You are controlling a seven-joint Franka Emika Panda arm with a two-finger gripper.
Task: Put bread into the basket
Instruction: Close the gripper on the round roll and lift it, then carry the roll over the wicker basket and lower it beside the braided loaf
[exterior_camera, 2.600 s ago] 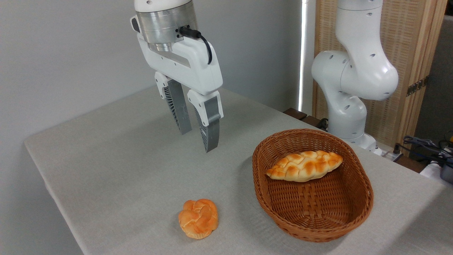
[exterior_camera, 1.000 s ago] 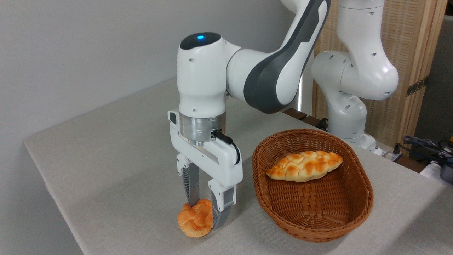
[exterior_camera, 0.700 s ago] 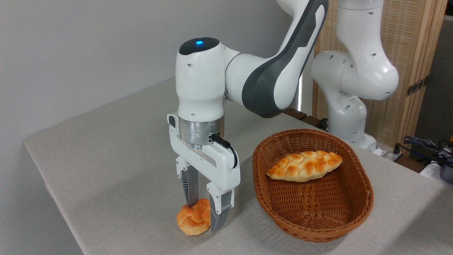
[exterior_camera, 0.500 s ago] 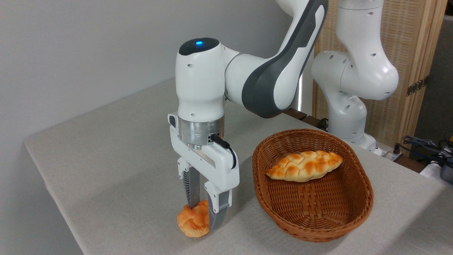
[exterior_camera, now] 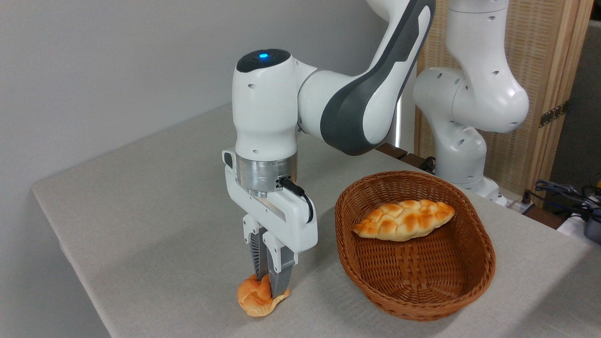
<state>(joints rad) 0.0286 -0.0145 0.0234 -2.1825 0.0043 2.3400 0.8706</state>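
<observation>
The bread (exterior_camera: 253,300), a small orange-golden knotted bun, rests on the grey tablecloth near the front edge. My gripper (exterior_camera: 270,287) points straight down and is shut on the bread, squashing its middle between the ribbed grey fingers (exterior_camera: 277,270). The bun bulges out to the left of the fingers and a thin edge shows to their right. The basket (exterior_camera: 474,277), oval brown wicker, stands to the right of the gripper, a short gap away.
A longer pale braided loaf (exterior_camera: 404,219) lies in the far half of the basket. The arm's white base (exterior_camera: 462,117) rises behind the basket. The table's left edge (exterior_camera: 89,300) runs well away from the bun. Cables (exterior_camera: 566,192) lie at far right.
The gripper came down from high above the table over the bun, then its fingers closed from wide apart to nearly together, pinching and flattening the bun.
</observation>
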